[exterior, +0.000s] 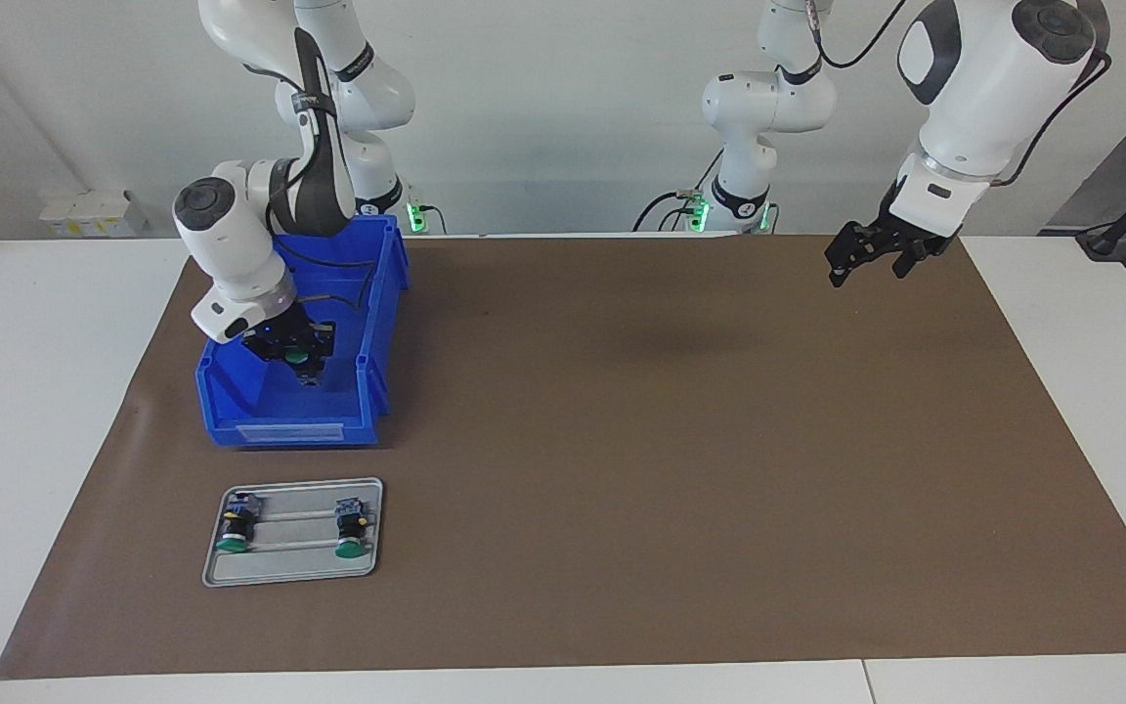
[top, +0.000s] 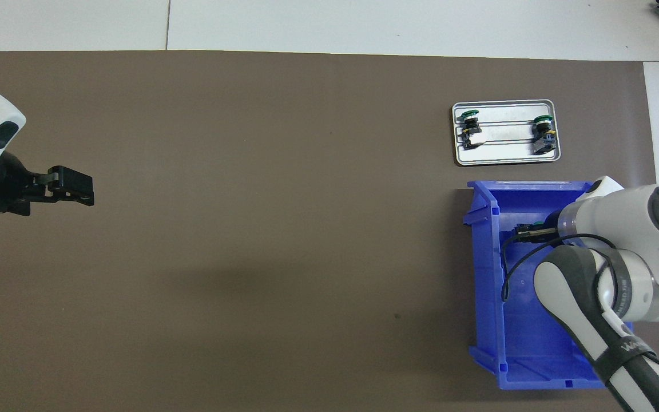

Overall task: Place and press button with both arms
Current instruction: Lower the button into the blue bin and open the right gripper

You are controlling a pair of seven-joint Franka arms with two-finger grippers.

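Observation:
My right gripper (exterior: 302,359) is inside the blue bin (exterior: 379,323), shut on a button (exterior: 299,356) whose green cap shows between the fingers. In the overhead view the gripper (top: 527,233) is over the part of the bin (top: 485,274) farther from the robots, and the right arm hides most of the button. Two identical buttons (exterior: 234,531) (exterior: 352,535) lie on a grey tray (exterior: 294,563). My left gripper (exterior: 861,256) hangs empty in the air over the mat at the left arm's end, also seen from overhead (top: 72,191).
The tray (top: 507,153), with its two buttons (top: 469,127) (top: 542,131), sits just farther from the robots than the bin. A brown mat (exterior: 680,469) covers the table between the arms.

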